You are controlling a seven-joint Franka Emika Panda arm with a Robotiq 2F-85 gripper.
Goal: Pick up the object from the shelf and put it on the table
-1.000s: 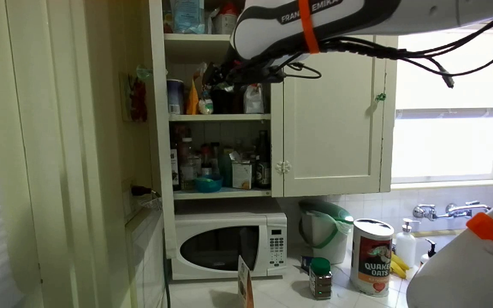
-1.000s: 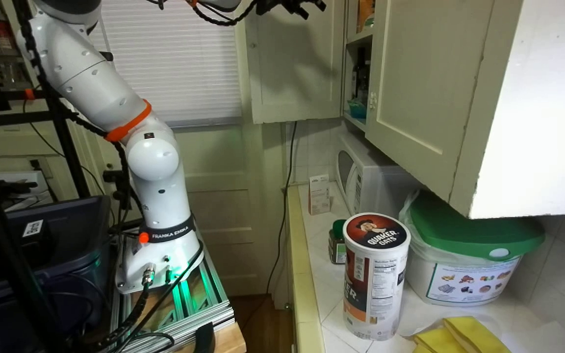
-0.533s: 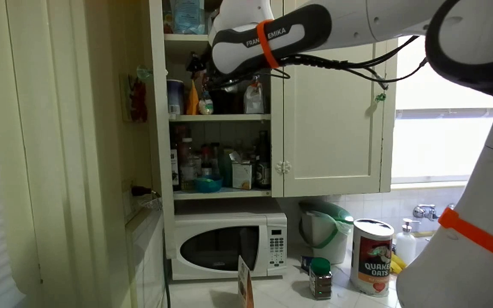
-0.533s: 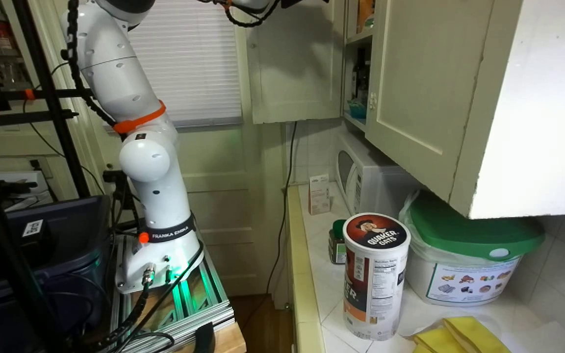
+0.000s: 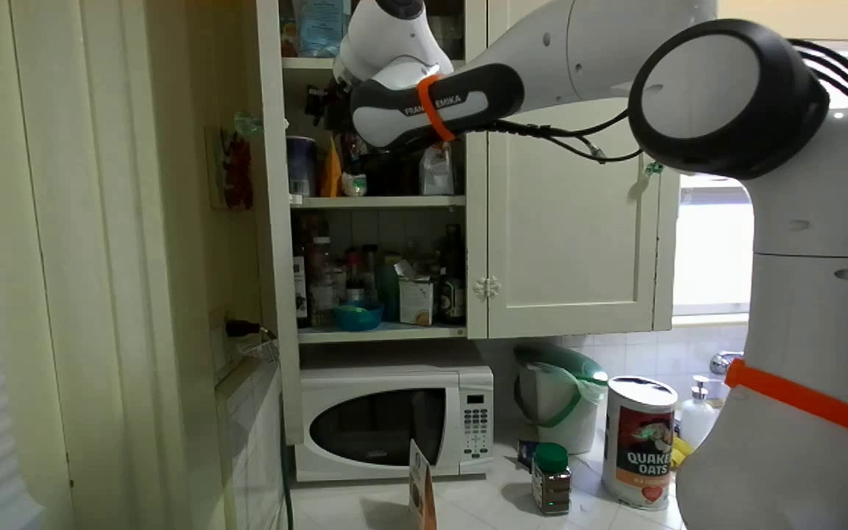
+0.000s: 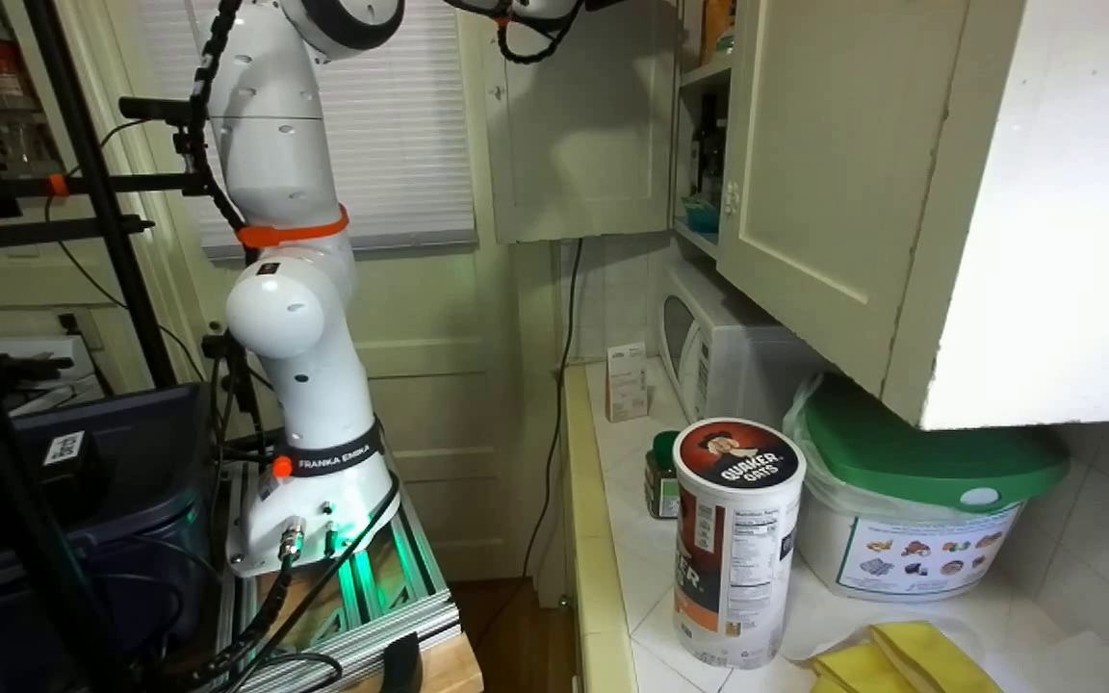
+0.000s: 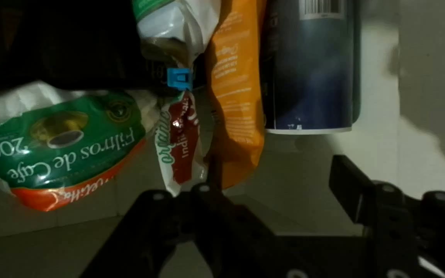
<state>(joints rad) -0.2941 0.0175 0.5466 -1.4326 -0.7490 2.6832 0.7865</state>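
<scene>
we see a white robot arm (image 5: pixel 461 99) extending from the right across an open cabinet in an exterior view. its gripper (image 7: pixel 276 165) hangs above the things on the middle shelf (image 5: pixel 387 201). in the wrist view, which stands upside down, the two fingers are spread wide apart. the orange packet (image 7: pixel 238 88) stands on that shelf, between a dark blue canister (image 7: pixel 309 77) and a small bag (image 7: pixel 184 143) with a blue clip (image 7: pixel 179 79). one finger overlaps the packet's top end in our view; we cannot tell whether they touch. near the bag is a green pack of coffee filters (image 7: pixel 66 150).

on the shelf below, we see a teal bowl (image 5: pixel 359 316) in front of bottles (image 5: pixel 323 283), a small carton (image 5: pixel 416 302) beside it. under the cabinet, a microwave (image 5: pixel 394 427) stands on the white tiled table (image 5: pixel 497 508). in both exterior views, an upright box (image 5: pixel 422 489) stands before the microwave, and well apart from it are a green-lidded jar (image 5: pixel 551 482), an oats can (image 5: pixel 642 442) and a bin (image 5: pixel 564 401).
</scene>
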